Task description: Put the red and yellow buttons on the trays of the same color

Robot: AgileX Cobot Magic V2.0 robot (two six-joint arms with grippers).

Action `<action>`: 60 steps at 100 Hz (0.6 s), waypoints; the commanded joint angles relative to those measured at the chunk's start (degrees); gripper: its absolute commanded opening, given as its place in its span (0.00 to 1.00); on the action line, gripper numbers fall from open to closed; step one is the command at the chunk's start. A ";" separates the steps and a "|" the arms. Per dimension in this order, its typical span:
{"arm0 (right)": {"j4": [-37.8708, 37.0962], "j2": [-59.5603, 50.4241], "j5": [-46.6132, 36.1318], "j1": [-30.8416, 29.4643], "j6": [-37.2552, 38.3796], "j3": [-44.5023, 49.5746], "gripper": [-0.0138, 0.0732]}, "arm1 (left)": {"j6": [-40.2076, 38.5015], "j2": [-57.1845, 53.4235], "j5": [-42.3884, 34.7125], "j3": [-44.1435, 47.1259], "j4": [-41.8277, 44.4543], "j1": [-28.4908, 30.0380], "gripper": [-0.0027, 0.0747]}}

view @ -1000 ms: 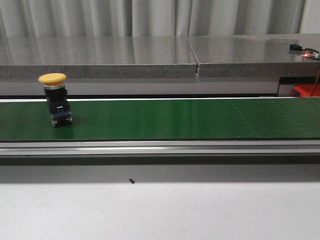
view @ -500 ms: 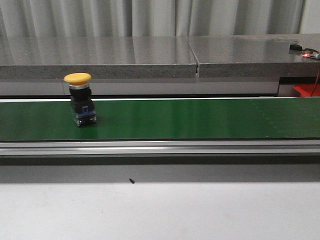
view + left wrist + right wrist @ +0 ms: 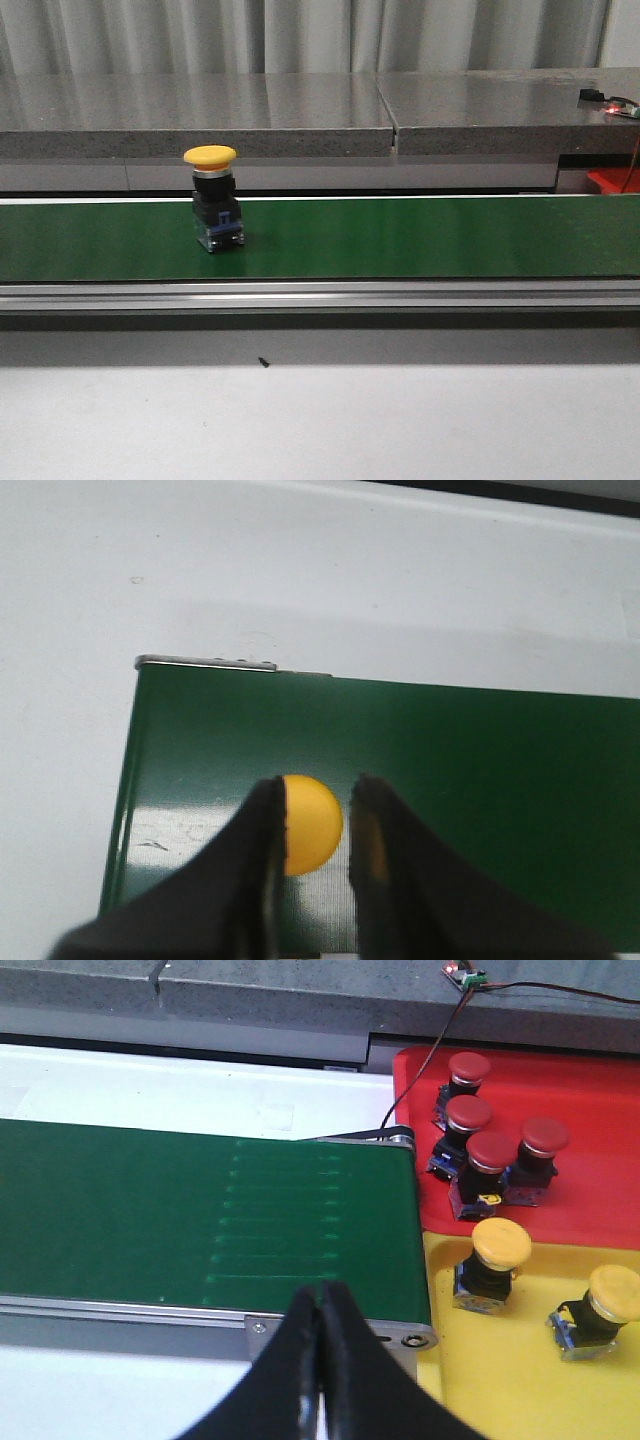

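Button on belt: a yellow mushroom-capped push button with a black body and blue base (image 3: 214,198) is shown upright on the green conveyor belt (image 3: 420,236), toward the robot's left half of it, in the front view.
Left gripper: the black left gripper (image 3: 313,830) is seen directly above a round yellow cap; the fingers are parted and nothing is gripped. That this cap belongs to the belt button is a judgement only.
Right gripper: the black right gripper (image 3: 321,1335) is seen with its fingertips pressed together, empty, just beside the belt's end roller.
Red tray: a red plastic tray (image 3: 590,1100) is shown beside the belt's end, with four red-capped buttons (image 3: 492,1156) clustered on it.
Yellow tray: a yellow plastic tray (image 3: 500,1380) adjoins the red one and carries two yellow-capped buttons (image 3: 490,1265).
Handling: the button is judged rigid, light and top-heavy, so easily tipped on the smooth belt; the glossy domed cap is judged slippery.
Grasp site: the black cylindrical neck under the cap, or the squared body below it, is judged the surest hold, with the cap's overhang preventing slip.
Counter: a grey speckled stone counter (image 3: 200,115) is seen behind the belt.
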 commanded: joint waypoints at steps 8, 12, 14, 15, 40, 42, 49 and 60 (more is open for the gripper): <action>-0.15 0.22 -4.57 -0.34 -0.40 -1.47 0.08 | 0.09 -5.99 -1.75 1.73 -0.53 -3.54 0.01; -0.15 0.22 -4.57 -0.34 -0.40 -1.47 0.08 | 0.09 -7.15 -1.75 2.93 -0.53 -4.43 0.01; -0.15 0.22 -4.57 -0.34 -0.40 -1.47 0.08 | 0.09 -7.72 -1.84 3.51 -0.30 -4.73 0.01; -0.15 0.22 -4.57 -0.34 -0.40 -1.47 0.08 | 0.09 -7.94 -1.84 3.69 -0.28 -5.03 0.01; -0.15 0.22 -4.57 -0.34 -0.40 -1.47 0.08 | 0.09 -16.09 -4.52 9.65 0.82 -8.69 0.01; -0.15 0.22 -4.57 -0.34 -0.40 -1.47 0.08 | 0.09 -16.75 -4.53 9.99 0.82 -8.61 0.01; -0.15 0.22 -4.57 -0.34 -0.40 -1.47 0.08 | 0.09 -18.99 -4.53 11.04 0.82 -8.61 0.01; -0.15 0.22 -4.57 -0.34 -0.40 -1.47 0.08 | 0.09 -22.88 -4.53 12.75 0.45 -9.17 0.01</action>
